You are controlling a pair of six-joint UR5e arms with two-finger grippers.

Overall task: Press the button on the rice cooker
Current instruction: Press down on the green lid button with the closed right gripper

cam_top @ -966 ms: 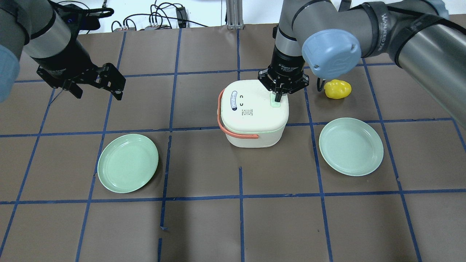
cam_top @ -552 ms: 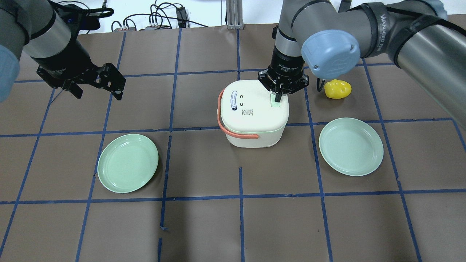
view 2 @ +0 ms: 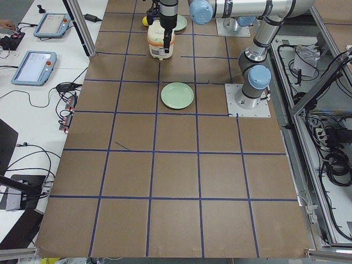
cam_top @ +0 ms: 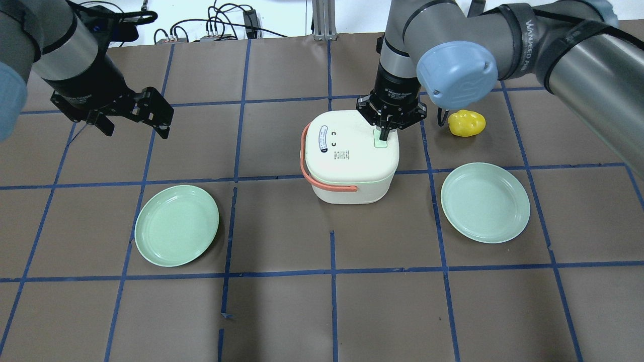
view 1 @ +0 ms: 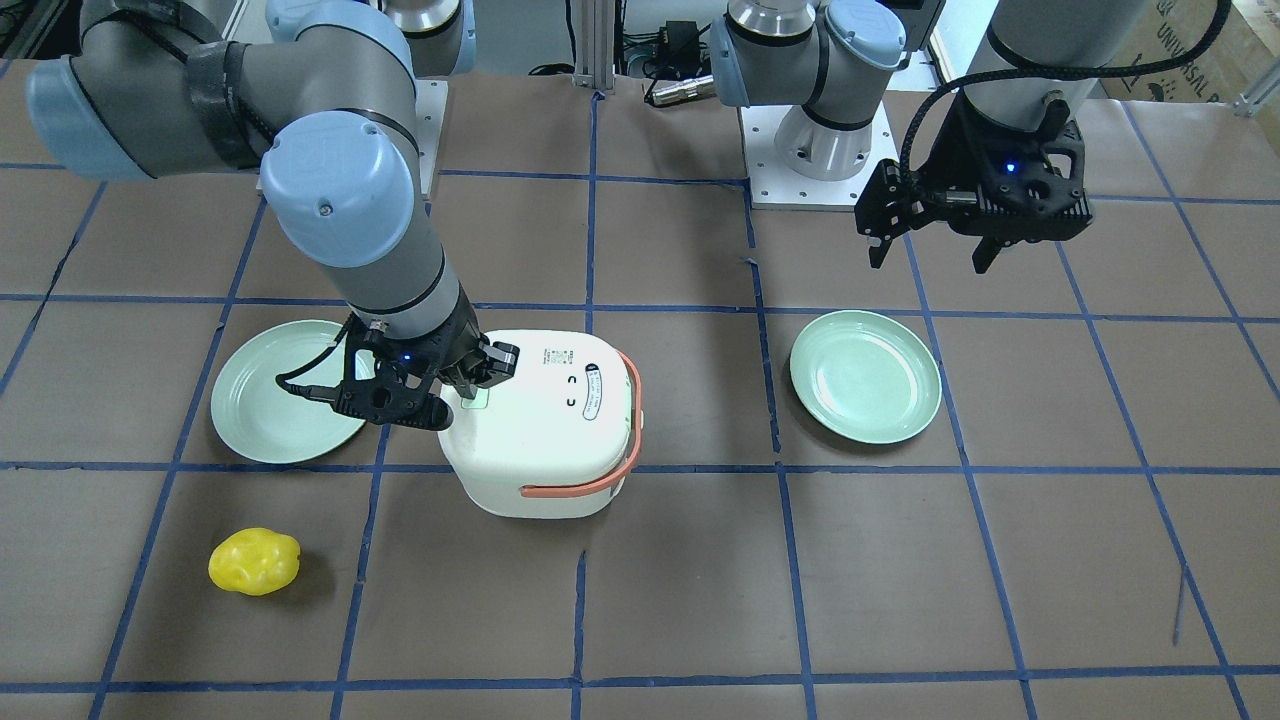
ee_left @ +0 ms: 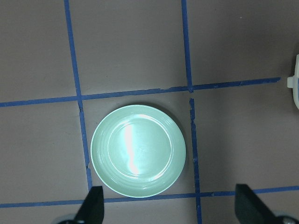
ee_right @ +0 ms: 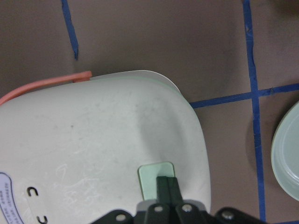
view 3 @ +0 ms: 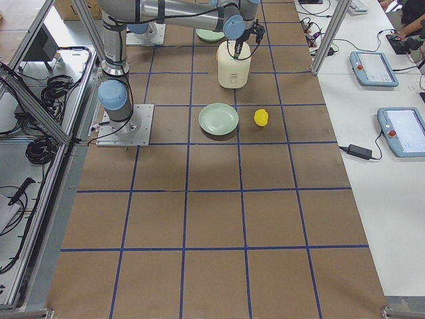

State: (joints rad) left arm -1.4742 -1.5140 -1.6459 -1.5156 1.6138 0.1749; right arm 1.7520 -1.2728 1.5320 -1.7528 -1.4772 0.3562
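Note:
A white rice cooker (cam_top: pixel 349 161) with an orange handle (cam_top: pixel 322 177) stands mid-table; it also shows in the front view (view 1: pixel 545 430). Its pale green button (cam_top: pixel 381 141) sits on the lid's right end and shows in the right wrist view (ee_right: pixel 152 179). My right gripper (cam_top: pixel 384 133) is shut, fingertips together and down on the button; the right wrist view shows the tips (ee_right: pixel 168 186) on the green pad. My left gripper (cam_top: pixel 136 125) hangs open and empty above the table at the far left, well away from the cooker; its fingers (ee_left: pixel 96 205) frame a plate below.
A green plate (cam_top: pixel 177 224) lies left of the cooker and another green plate (cam_top: pixel 485 202) lies to its right. A yellow lumpy object (cam_top: pixel 467 123) sits behind the right plate, close to my right arm. Cables run along the table's far edge.

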